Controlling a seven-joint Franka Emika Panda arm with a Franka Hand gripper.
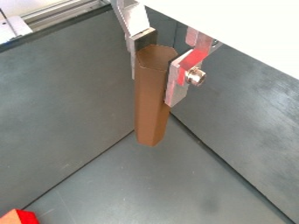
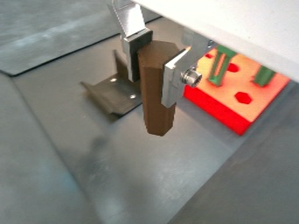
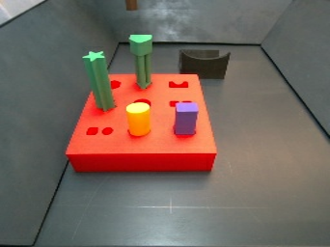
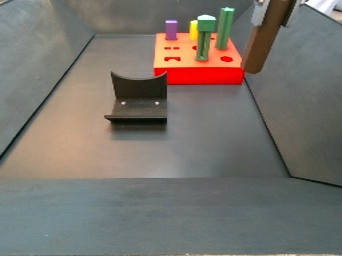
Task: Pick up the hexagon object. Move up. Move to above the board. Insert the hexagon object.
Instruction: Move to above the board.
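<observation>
Where the gripper point(image 2: 156, 59) closes, the hexagon object point(image 2: 160, 96) hangs (upright).

Both wrist views look down along the gripper point(image 1: 158, 63). Both side views share the board point(image 3: 142, 150), from opposite ends.

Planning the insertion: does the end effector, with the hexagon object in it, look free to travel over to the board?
Probably yes. The end effector holds the hexagon object lifted off the floor, and open floor lies toward the board. The fixture sits off to the other side.
</observation>
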